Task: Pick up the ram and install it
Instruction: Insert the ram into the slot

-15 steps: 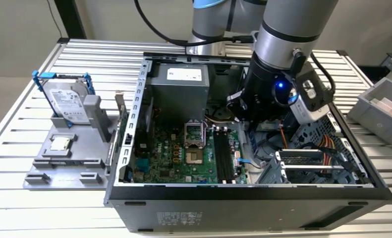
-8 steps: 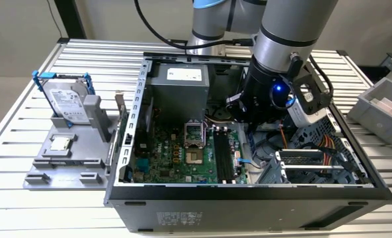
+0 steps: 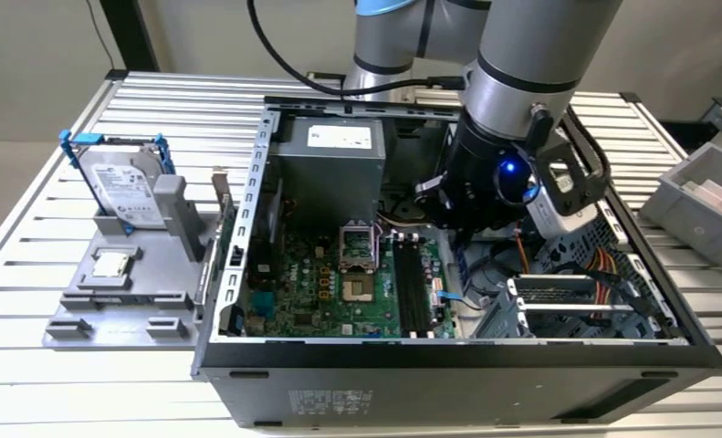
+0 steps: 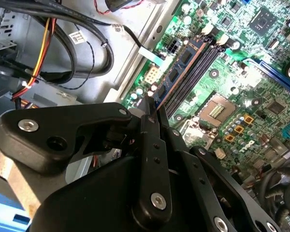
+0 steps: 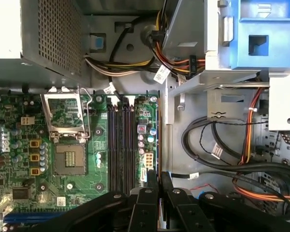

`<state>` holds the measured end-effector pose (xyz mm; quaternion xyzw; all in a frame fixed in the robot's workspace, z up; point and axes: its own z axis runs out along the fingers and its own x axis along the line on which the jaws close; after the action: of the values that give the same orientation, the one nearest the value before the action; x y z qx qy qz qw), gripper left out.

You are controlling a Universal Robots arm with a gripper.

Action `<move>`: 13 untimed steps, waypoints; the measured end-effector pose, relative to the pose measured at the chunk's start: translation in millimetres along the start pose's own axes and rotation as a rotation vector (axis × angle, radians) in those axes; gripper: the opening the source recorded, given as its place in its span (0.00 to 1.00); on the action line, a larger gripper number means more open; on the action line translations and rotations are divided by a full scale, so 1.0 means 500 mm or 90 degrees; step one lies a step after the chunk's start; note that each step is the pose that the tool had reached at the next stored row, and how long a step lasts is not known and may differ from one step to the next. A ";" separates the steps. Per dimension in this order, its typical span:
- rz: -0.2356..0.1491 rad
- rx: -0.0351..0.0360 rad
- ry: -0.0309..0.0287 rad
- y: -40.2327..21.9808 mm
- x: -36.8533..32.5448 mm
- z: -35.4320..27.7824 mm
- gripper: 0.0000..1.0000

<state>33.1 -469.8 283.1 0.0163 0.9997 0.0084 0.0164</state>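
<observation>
ram [image 4: 180, 71] held clear of motherboard slot | jaws closed on it

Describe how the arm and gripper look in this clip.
The arm is a thick silver-grey tube with a light-blue joint cap at the top and a black cable looping behind it. Its wrist carries a black housing with a glowing blue light and a grey camera bracket. The gripper is matte black, with linked bars joined by silver screws.

no text on any label is readable.
</observation>
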 end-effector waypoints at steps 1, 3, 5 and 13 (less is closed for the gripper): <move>0.000 0.0001 0.0000 0.000 0.001 0.002 0.00; 0.000 0.0000 0.0000 0.000 0.002 0.005 0.00; 0.000 0.0000 0.0001 0.000 0.003 0.008 0.00; 0.000 0.0002 0.0002 -0.001 0.007 0.016 0.00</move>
<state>30.1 -469.8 275.0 0.0162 0.9997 0.0082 0.0163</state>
